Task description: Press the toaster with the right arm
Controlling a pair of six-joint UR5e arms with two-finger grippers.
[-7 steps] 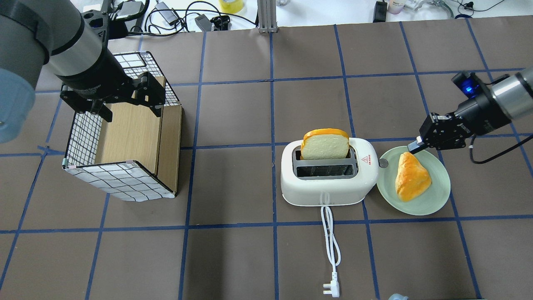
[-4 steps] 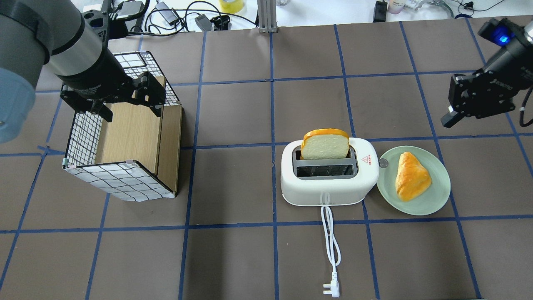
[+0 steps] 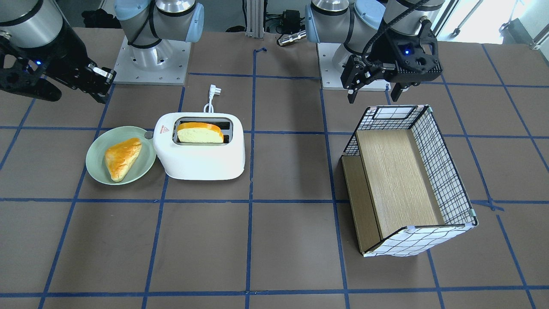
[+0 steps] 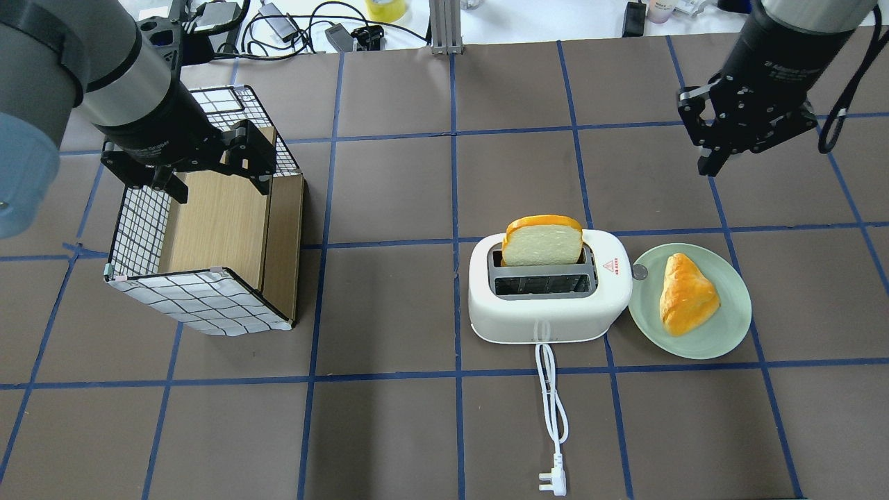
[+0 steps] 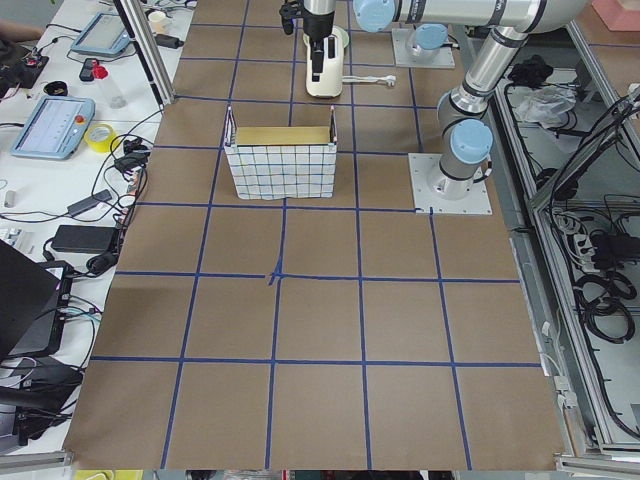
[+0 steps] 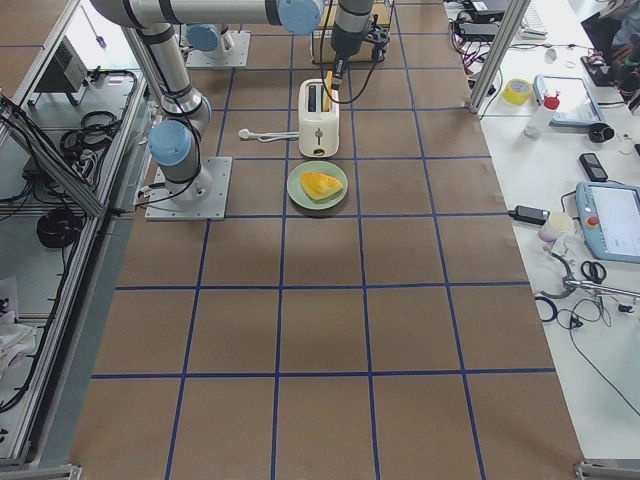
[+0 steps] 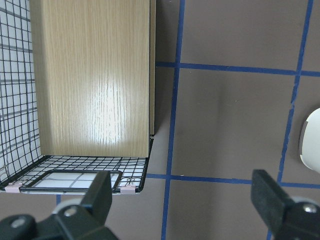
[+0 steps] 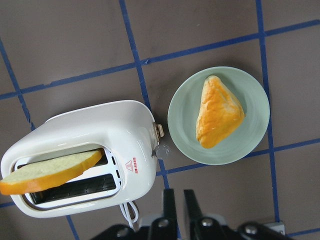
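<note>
The white toaster [image 4: 549, 298] stands at mid-table with a bread slice [image 4: 542, 239] sticking up from its far slot. Its small grey lever [image 4: 639, 272] is on the end facing the plate. The toaster also shows in the front view [image 3: 201, 154] and the right wrist view [image 8: 85, 135]. My right gripper [image 4: 707, 165] is shut and empty, raised well above the table, beyond and to the right of the toaster and apart from it. My left gripper [image 4: 219, 184] is open and empty above the checkered box [image 4: 194, 302].
A green plate [image 4: 736, 326] with a pastry [image 4: 686, 295] sits against the toaster's lever end. The white cord [image 4: 552, 403] and plug [image 4: 553, 480] trail toward the near edge. Cables and clutter lie beyond the far edge.
My right gripper has risen from beside the plate and lever and swung toward the far side, turning to point down. The toaster, the bread and the left arm have not moved.
</note>
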